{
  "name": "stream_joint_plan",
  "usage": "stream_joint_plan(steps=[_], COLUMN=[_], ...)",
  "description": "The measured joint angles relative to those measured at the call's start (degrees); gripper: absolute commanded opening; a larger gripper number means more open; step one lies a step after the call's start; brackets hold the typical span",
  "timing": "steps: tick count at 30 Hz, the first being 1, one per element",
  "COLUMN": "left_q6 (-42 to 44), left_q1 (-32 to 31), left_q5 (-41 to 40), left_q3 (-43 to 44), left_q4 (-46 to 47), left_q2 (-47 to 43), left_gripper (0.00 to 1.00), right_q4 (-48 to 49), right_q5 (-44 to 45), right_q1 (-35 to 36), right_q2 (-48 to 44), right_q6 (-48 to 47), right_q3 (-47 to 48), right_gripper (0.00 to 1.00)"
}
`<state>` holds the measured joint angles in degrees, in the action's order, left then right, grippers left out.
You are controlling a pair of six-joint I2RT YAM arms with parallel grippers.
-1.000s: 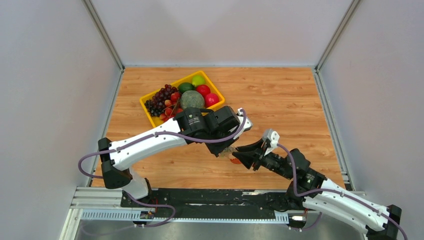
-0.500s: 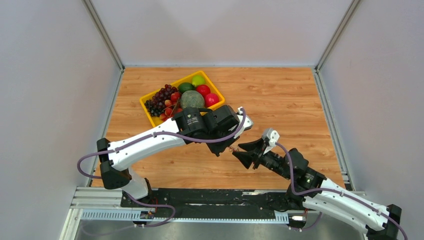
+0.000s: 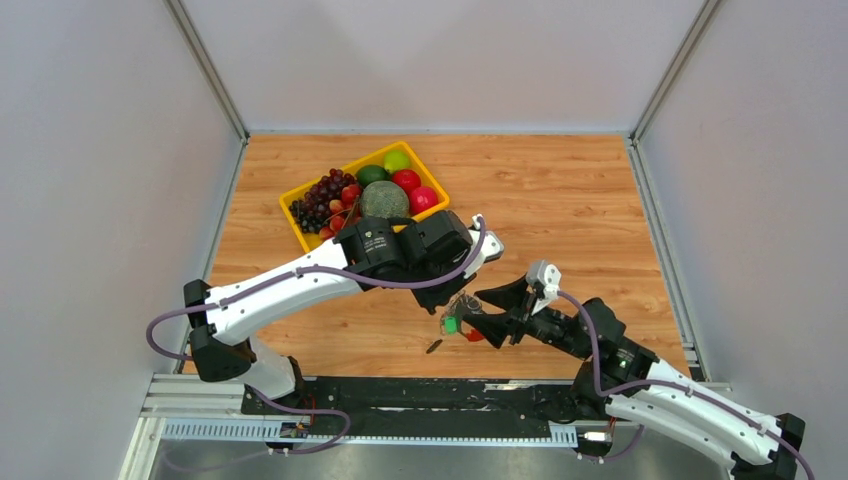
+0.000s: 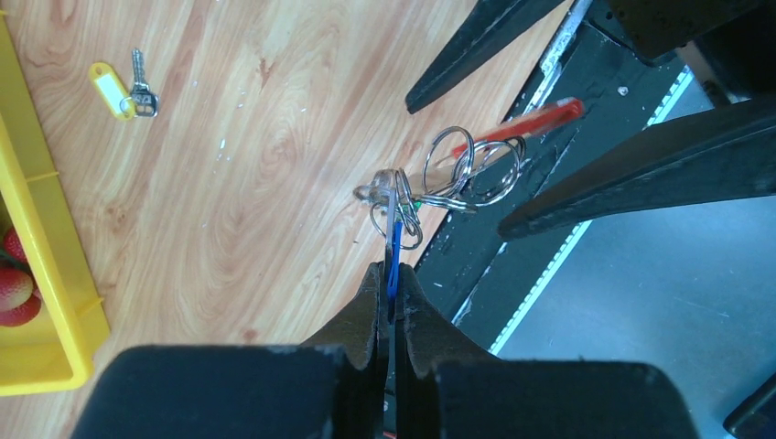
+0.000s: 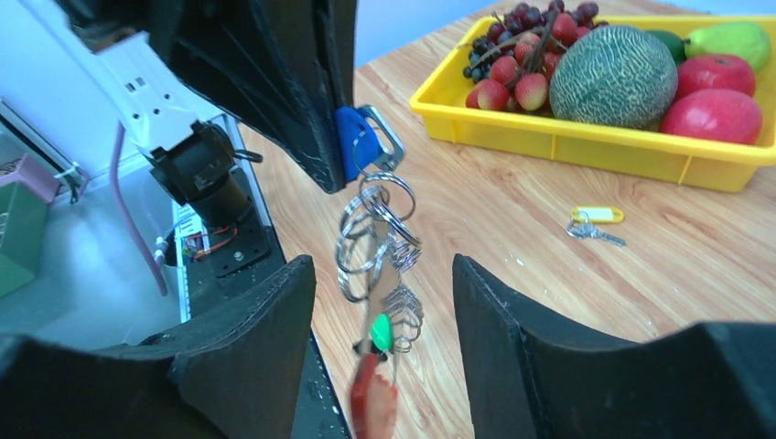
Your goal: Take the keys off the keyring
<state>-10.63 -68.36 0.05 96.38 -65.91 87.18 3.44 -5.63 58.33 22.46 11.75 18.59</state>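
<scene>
Wood-grain desk [image 3: 560, 190] under grey walls. Hid most of the blue-headed silvery key [image 5: 355, 137] inside the left tool [image 4: 389, 279], clamped tight on it. Dangled the silvery keyring of looped rings and chain [image 5: 371, 229] below that key, above the desk's near edge, red oval fob [image 5: 371, 407] blurred and partly cut off. Held the right tool [image 5: 384, 270] spread wide, a finger each side of the rings.

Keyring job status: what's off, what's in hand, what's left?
Done: one yellow-tagged key lies loose on the table. In hand: the left gripper is shut on the blue-headed key, the keyring dangling from it between the open right gripper's fingers. Left: the blue-headed key and the green-headed key hang on the rings, alongside the red fob.
</scene>
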Motion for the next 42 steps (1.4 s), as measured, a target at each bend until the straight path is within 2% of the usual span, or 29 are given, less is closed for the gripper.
stream_joint_plan(steps=[7,13,16,20,23,32,42], left_q6=[1.92,3.80,5.20,7.17,8.33,9.55,10.34], left_q1=[0.00,0.04,0.04,0.04,0.04,-0.13,-0.57], left_q5=[0.59,1.25,1.66,2.58,3.04,3.41,4.28], left_q3=[-2.19,-4.15,-5.77,-8.07,-9.40,-10.78,-10.84], left_q4=[1.11,2.64,3.85,5.46,6.82,9.86,11.15], left_q2=[-0.98,-2.38,-4.26,-7.23,-9.29,-11.89,-11.89], left_gripper=[0.00,0.00,0.00,0.00,0.00,0.00,0.00], right_q4=[0.22,0.39,0.44,0.59,0.66,2.45,6.05], right_q5=[-1.81,1.53,6.05,10.23,9.77,-2.05,-6.08], right_q1=[0.00,0.00,0.00,0.00,0.00,0.00,0.00], right_q2=[-3.98,-5.09,-5.09,-3.80,-0.81,4.83,4.07], right_q6=[0.00,-0.33,-0.52,-0.57,-0.92,-1.57,-3.13], right_q3=[1.42,3.08,3.19,3.26,3.78,4.26,4.26], right_gripper=[0.56,0.32,0.27,0.29,0.32,0.31,0.27])
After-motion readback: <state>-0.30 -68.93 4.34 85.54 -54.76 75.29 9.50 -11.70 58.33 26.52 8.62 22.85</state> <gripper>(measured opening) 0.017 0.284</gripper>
